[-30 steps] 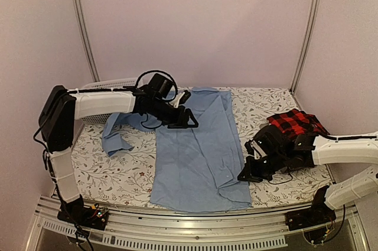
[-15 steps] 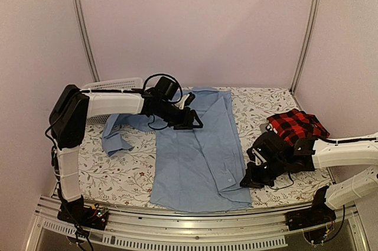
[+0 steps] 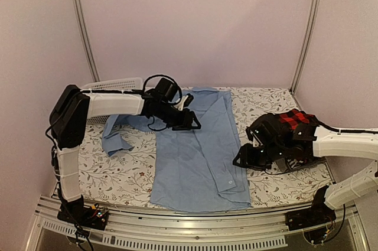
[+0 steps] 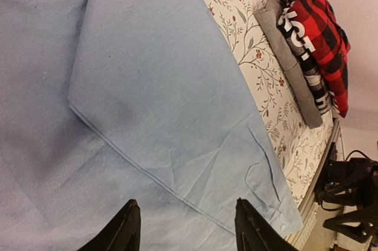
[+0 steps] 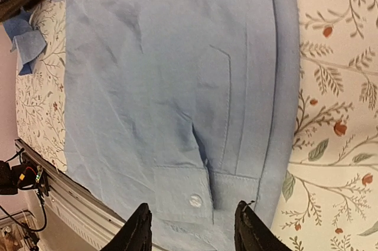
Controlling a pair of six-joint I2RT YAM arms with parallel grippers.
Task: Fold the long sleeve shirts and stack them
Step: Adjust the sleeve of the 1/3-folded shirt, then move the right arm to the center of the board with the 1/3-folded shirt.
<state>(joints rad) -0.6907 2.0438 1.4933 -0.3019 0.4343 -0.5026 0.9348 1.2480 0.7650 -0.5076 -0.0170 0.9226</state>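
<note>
The light blue shirt [image 3: 195, 156] lies flat along the middle of the table, one sleeve spread to the left [image 3: 115, 136]. Its other sleeve is folded over the body, with the buttoned cuff [image 5: 192, 195] near the front edge. My left gripper [image 3: 188, 122] [image 4: 186, 215] hovers open over the shirt's upper part, holding nothing. Above the cuff at the shirt's right edge my right gripper [image 3: 241, 161] [image 5: 193, 218] stands open and empty. The folded red-and-black plaid shirt [image 4: 322, 32] [image 3: 298, 118] rests on the folded grey lettered shirt [image 4: 295, 50] at the right.
A white lattice basket [image 3: 115, 84] stands at the back left behind the left arm. The floral tablecloth [image 3: 118, 174] shows on either side of the blue shirt. A metal rail [image 3: 189, 227] runs along the table's front edge.
My right gripper has opened, letting go of the blue sleeve cuff, and has lifted slightly and moved back. The left gripper has barely moved.
</note>
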